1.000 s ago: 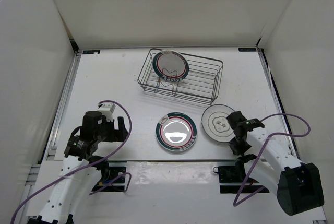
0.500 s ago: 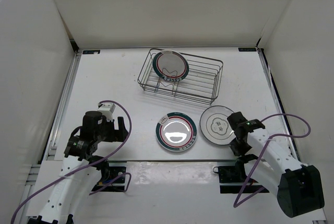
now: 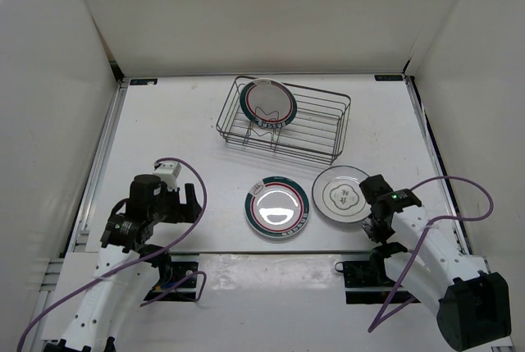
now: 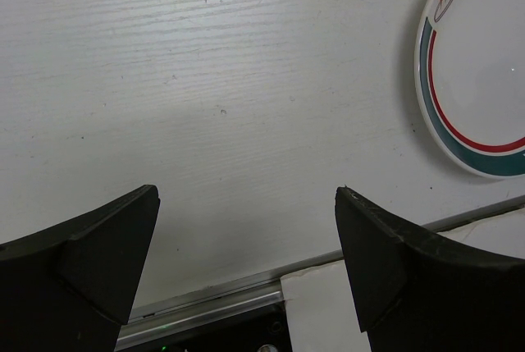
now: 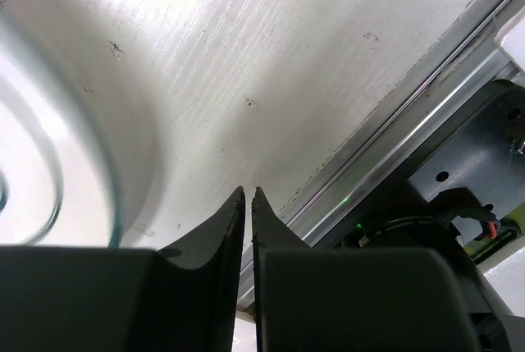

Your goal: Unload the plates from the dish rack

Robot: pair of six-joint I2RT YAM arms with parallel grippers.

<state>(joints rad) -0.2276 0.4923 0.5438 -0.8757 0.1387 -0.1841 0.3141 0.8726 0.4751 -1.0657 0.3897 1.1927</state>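
The right gripper (image 5: 248, 193), closed and empty, sits by the rim of the plain plate (image 3: 343, 194), lower right. The banded plate (image 3: 278, 208) lies near, leftward.

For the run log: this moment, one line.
dish rack: upright banded plate; table: flat banded plate, plain plate; left gripper: jaws open, empty; right gripper: jaws shut beside plain plate

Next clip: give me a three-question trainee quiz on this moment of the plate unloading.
1. How many plates stand in the dish rack?
2. True or false: the left tool is shut.
3. Which plate lies right beside the right tool? A) the banded plate B) the plain plate
Key: 1) one; 2) false, it is open; 3) B.
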